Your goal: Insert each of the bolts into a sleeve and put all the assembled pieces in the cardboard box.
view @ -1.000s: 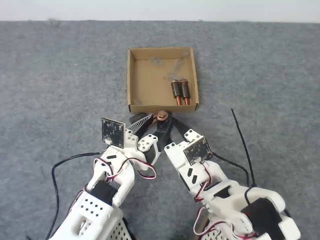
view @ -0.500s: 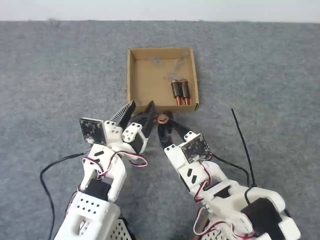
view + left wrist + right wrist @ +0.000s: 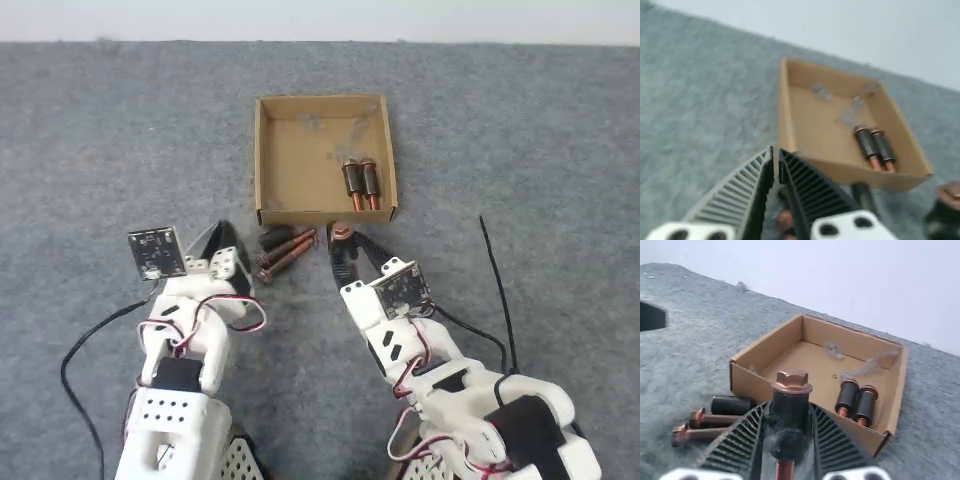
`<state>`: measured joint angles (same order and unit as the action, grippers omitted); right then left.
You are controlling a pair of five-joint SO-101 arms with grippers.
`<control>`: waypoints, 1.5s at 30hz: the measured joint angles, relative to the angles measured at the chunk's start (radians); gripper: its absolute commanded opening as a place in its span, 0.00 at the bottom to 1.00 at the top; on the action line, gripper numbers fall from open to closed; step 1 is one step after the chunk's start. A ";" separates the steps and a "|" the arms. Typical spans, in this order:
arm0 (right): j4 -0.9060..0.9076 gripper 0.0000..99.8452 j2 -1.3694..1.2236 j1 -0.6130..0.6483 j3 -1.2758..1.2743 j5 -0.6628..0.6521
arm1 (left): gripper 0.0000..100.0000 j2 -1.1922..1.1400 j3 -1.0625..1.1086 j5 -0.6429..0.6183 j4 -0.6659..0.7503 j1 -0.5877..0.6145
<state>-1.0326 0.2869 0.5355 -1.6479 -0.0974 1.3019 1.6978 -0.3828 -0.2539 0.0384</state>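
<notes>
The left gripper [image 3: 218, 240] has drawn back to its own side, away from the right gripper [image 3: 341, 248], and its fingers, spread half a second ago, are now pressed almost together. The right gripper still pinches the sleeved bolt [image 3: 791, 402] just before the front wall of the cardboard box [image 3: 262, 160]. A loose sleeve [image 3: 272, 239] and two bare bolts [image 3: 288, 252], hidden before, now show on the carpet [image 3: 120, 150] by that wall, and two finished pieces [image 3: 361, 180] lie in the box.
</notes>
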 measured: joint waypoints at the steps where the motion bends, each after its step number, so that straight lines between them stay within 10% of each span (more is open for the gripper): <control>1: 0.000 0.01 0.000 -0.011 0.000 0.000 | 0.01 0.000 0.000 0.020 -0.032 0.026; 15: 0.029 0.01 0.000 -0.126 0.130 0.000 | 0.01 0.000 0.000 0.258 -0.269 0.120; 45: 1.019 0.01 -0.269 -0.135 1.056 0.000 | 0.01 0.000 0.000 0.258 -0.269 0.127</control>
<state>-0.0138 0.0184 0.4005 -0.5923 -0.0974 1.3019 1.6978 -0.1250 -0.5224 0.1657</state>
